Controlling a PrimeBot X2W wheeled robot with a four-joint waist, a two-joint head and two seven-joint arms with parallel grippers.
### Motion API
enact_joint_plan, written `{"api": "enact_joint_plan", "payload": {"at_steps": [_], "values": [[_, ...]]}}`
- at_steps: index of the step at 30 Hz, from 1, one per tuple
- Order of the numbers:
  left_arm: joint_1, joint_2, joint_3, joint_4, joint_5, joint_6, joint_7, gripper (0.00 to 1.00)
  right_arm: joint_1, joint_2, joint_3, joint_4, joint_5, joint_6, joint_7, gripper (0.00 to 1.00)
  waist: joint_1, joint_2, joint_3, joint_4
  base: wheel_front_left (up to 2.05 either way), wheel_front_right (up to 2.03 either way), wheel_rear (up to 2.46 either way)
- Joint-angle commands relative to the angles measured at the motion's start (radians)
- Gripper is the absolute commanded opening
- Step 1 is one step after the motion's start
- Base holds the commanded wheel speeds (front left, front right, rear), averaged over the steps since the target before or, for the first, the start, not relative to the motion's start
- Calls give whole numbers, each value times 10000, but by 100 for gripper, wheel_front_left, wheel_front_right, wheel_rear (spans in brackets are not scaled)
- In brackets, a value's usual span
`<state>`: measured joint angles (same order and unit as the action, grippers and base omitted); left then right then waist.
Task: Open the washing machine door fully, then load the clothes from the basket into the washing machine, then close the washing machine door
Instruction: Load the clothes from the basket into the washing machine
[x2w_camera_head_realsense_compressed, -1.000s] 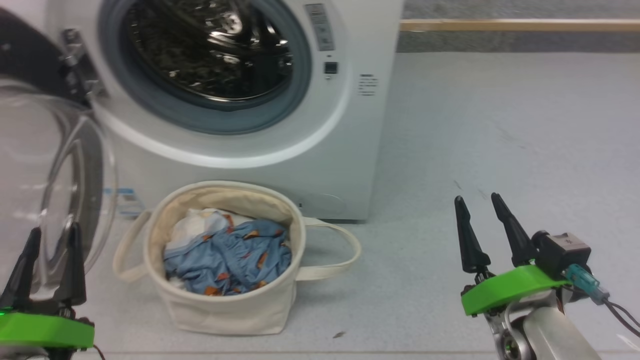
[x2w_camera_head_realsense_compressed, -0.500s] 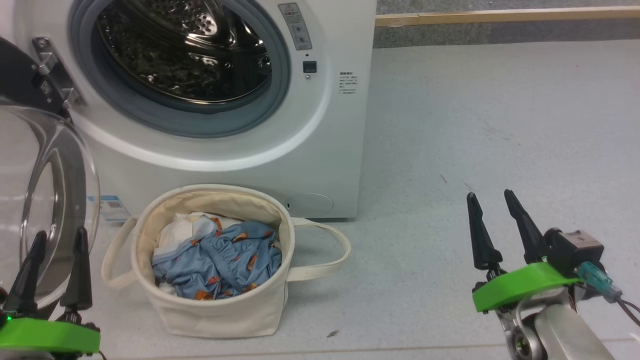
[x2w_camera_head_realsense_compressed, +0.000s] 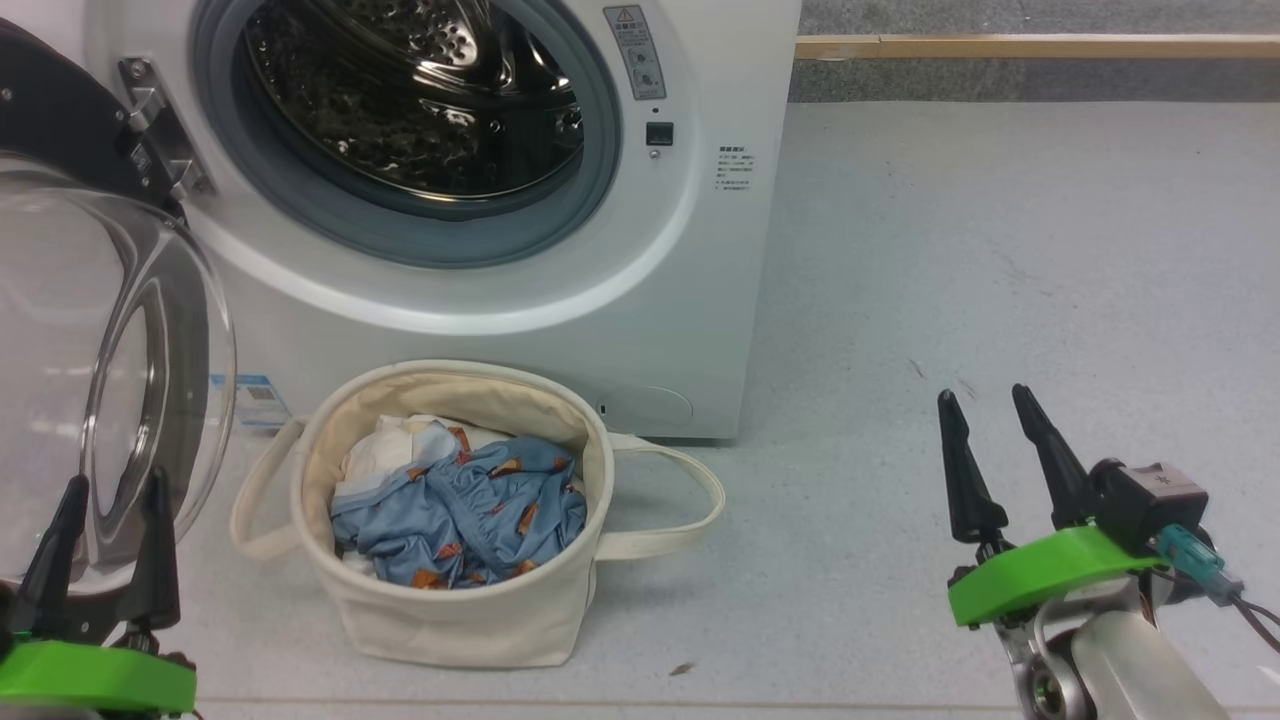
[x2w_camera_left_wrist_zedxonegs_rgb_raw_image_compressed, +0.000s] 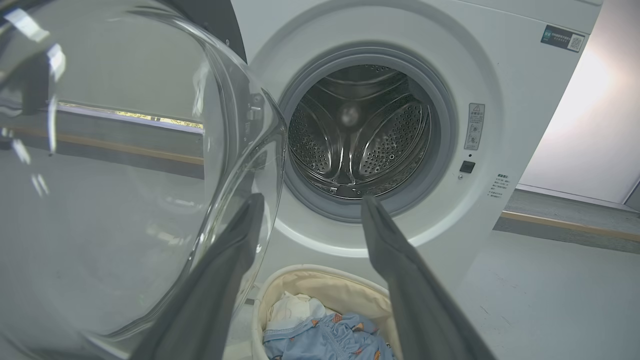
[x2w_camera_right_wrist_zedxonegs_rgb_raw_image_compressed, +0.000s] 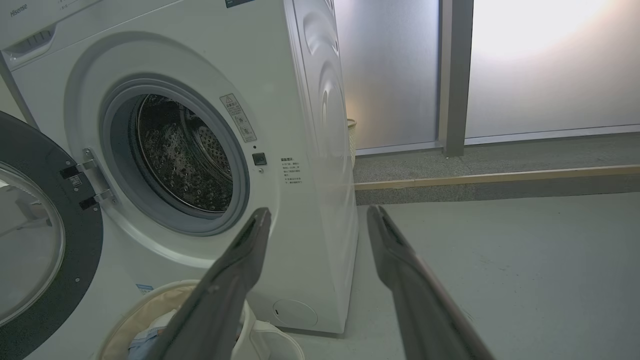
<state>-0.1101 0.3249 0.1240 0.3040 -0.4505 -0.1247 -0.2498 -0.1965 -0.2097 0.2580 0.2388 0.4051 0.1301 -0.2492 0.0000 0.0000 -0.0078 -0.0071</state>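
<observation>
The white washing machine (x2w_camera_head_realsense_compressed: 560, 300) stands with its steel drum (x2w_camera_head_realsense_compressed: 420, 100) exposed. Its door (x2w_camera_head_realsense_compressed: 60, 330), black rim and bulging clear glass, hangs swung open at the left. On the floor in front sits the cream basket (x2w_camera_head_realsense_compressed: 460, 600) holding the clothes (x2w_camera_head_realsense_compressed: 465, 510), light blue with orange prints over a cream-white piece. My left gripper (x2w_camera_head_realsense_compressed: 110, 485) is open low at the left, just in front of the door glass, empty. My right gripper (x2w_camera_head_realsense_compressed: 985, 400) is open over bare floor to the right of the basket, empty. The left wrist view looks past the door (x2w_camera_left_wrist_zedxonegs_rgb_raw_image_compressed: 115, 190) into the drum (x2w_camera_left_wrist_zedxonegs_rgb_raw_image_compressed: 360, 140).
Grey floor (x2w_camera_head_realsense_compressed: 1000, 250) stretches to the right of the machine. A low step with a wooden edge strip (x2w_camera_head_realsense_compressed: 1040, 47) runs along the back. Frosted wall panels (x2w_camera_right_wrist_zedxonegs_rgb_raw_image_compressed: 545, 65) rise behind it. A small blue sticker (x2w_camera_head_realsense_compressed: 250, 398) sits low on the machine front.
The whole head picture shifted left and then back right, so the camera moved. Both grippers stay open and keep their places low at the two sides.
</observation>
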Motion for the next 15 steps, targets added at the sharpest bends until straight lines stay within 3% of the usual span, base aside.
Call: {"api": "enact_joint_plan", "payload": {"at_steps": [1,15], "values": [[-585,389,465,-238,40,-54,-120,100,-236,-55,152,-274,-47,6,-126,100,0,0,-15,25,79,-63,-16],[-634,457,462,-216,13,-58,-120,100,-181,11,201,-273,-65,6,-126,100,0,0,-86,236,126,-110,-16]]}}
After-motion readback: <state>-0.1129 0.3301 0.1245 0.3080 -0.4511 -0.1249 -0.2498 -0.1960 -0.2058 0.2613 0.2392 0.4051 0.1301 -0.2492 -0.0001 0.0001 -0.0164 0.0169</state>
